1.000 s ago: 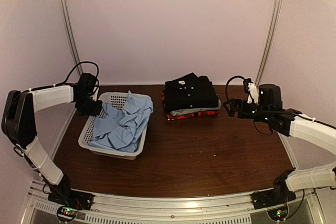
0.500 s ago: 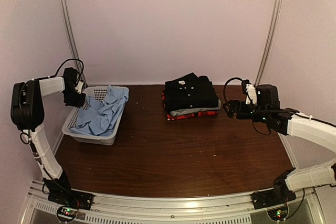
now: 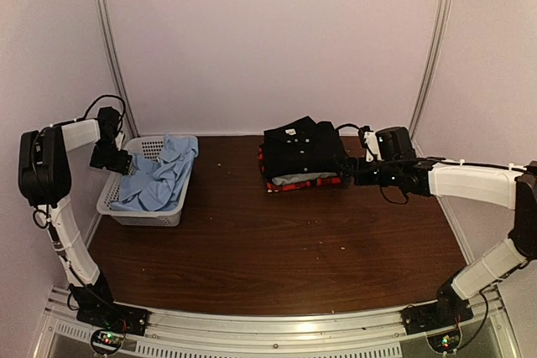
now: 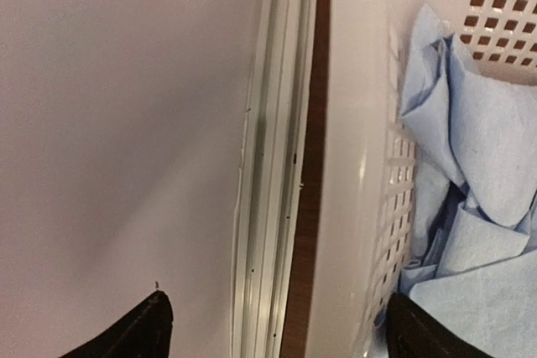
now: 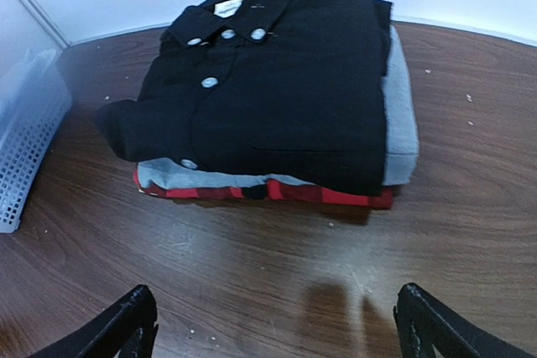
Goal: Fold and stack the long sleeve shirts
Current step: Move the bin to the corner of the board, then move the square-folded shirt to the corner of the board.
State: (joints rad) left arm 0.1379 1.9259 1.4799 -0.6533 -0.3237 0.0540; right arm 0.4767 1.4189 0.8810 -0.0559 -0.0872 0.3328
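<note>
Crumpled light blue shirt (image 3: 158,180) in basket (image 3: 141,218), far-left of counter (image 3: 277,245). Folded stack mid-back: black shirt (image 5: 277,81) over grey shirt (image 5: 401,119) over red-plaid shirt (image 5: 336,196). Left gripper (image 4: 281,337) spread wide astride basket's left wall — no cloth held. Right gripper (image 5: 277,329) spread too, empty, facing stack. Judged step: extract blue shirt — shift left gripper inward, pinch top fold, lift clear of rim; don't nudge stack.

no legible text, labels or numbers

Dark wood table (image 3: 277,241) w/ mesh basket (image 3: 139,218) far L, folded shirt stack (image 3: 304,150) back ctr
</note>
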